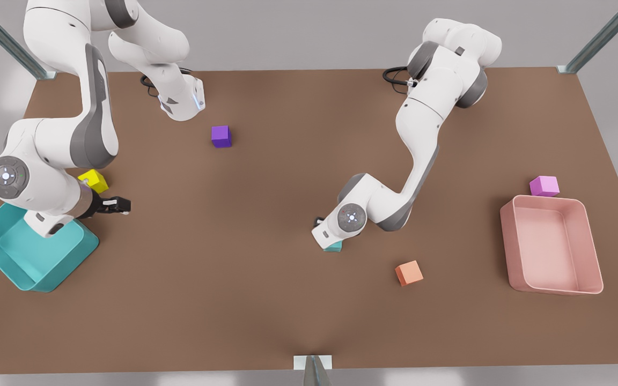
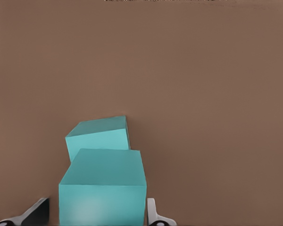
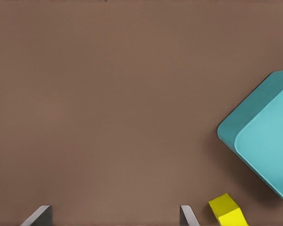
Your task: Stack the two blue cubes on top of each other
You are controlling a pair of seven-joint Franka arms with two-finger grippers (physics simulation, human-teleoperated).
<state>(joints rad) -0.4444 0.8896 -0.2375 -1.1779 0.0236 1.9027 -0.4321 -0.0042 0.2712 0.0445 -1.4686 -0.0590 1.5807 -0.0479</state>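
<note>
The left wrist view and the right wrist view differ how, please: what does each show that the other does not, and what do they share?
The left wrist view alone has the two small teal matte cubes: the nearer cube sits between the left gripper fingers, which are spread beside it, and the farther cube is just behind it. The right wrist view alone has the large teal bin, the small yellow cube and the open, empty right gripper. Both share the brown tabletop.
</note>
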